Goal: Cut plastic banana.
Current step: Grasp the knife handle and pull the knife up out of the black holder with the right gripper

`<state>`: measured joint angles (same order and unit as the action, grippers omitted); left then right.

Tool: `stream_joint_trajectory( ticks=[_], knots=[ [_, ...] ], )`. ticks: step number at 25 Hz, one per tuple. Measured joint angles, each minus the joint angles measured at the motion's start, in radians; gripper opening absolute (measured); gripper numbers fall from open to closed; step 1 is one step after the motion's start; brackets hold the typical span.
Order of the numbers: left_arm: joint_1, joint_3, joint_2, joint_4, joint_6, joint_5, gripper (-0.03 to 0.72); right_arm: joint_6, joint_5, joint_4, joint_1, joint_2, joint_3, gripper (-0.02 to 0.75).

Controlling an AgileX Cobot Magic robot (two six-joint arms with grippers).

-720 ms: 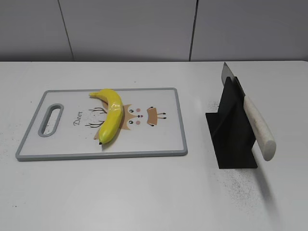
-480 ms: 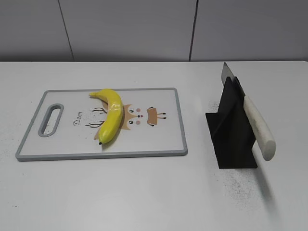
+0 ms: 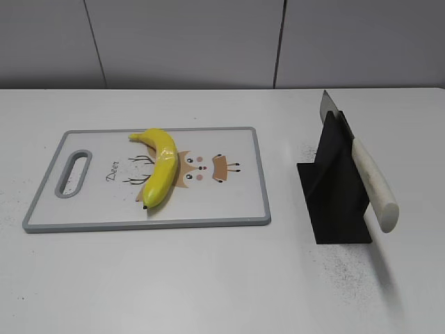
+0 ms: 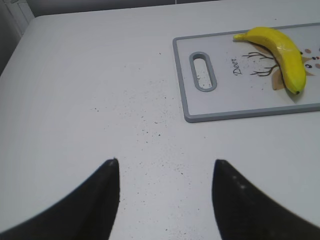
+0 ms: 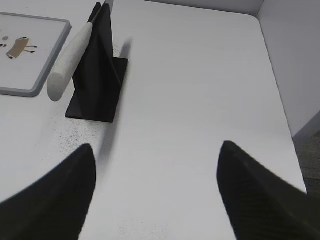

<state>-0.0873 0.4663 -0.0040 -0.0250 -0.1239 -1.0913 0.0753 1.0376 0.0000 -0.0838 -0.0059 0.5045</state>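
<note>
The plastic banana [image 3: 159, 167] is glossy yellow with dark tips and lies on the white, grey-rimmed cutting board [image 3: 229, 212]. It also shows in the left wrist view [image 4: 282, 52]. A knife with a white handle [image 3: 374, 183] rests slanted in a black stand [image 3: 334, 188]; the right wrist view shows the handle [image 5: 70, 60] too. My left gripper [image 4: 165, 165] is open and empty over bare table, left of the board. My right gripper [image 5: 156, 147] is open and empty, near and right of the stand. Neither gripper shows in the exterior view.
The cutting board [image 4: 240, 114] has a handle slot [image 4: 202, 72] at its left end. Dark specks lie on the white table around the stand and left of the board. A grey wall stands behind the table. The table's right edge [image 5: 280, 100] is near the right gripper.
</note>
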Motion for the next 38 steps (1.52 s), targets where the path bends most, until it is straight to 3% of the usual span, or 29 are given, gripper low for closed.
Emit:
stream_joint_trajectory(
  ticks=[22,38],
  knots=[
    [0.000,0.000,0.000,0.000,0.000,0.000,0.532,-0.001,0.000,0.000,0.000,0.012,0.003,0.571],
    [0.000,0.000,0.000,0.000,0.000,0.000,0.528,-0.128,0.162,0.000,0.000,0.529,0.273,0.571]
  ],
)
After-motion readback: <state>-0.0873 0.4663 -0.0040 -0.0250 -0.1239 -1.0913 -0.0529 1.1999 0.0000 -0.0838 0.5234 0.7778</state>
